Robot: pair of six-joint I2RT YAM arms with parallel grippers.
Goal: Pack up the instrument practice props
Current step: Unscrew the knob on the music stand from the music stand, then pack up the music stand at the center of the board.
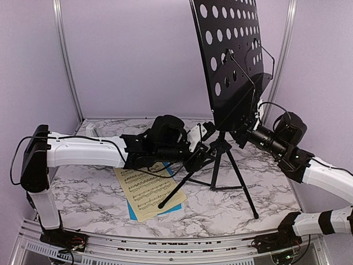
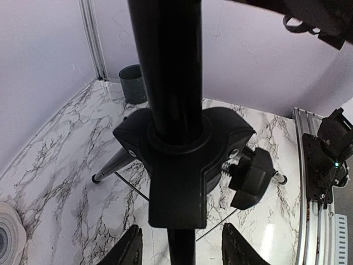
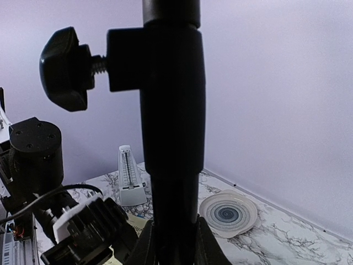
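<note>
The black hole-punched music stand (image 1: pixel 231 55) stands upright on its tripod legs (image 1: pixel 240 176) right of the table's middle. My right gripper (image 1: pixel 241 134) is shut on the stand's pole (image 3: pixel 174 138) just under the desk; the fingers (image 3: pixel 205 245) press both sides of it. My left gripper (image 1: pixel 207 138) is open at the tripod hub (image 2: pixel 185 149), its fingers (image 2: pixel 129 248) either side of the pole with gaps. A yellow sheet-music page (image 1: pixel 149 187) lies over a blue page (image 1: pixel 134 211) on the table under my left arm. The white pyramid metronome (image 3: pixel 129 176) stands by the back wall.
A dark mug (image 2: pixel 134 83) stands in a far corner. A white plate with a blue spiral (image 3: pixel 228 212) lies on the marble table near the wall. A clamp knob (image 2: pixel 251 176) sticks out of the hub. Purple walls close the table on three sides.
</note>
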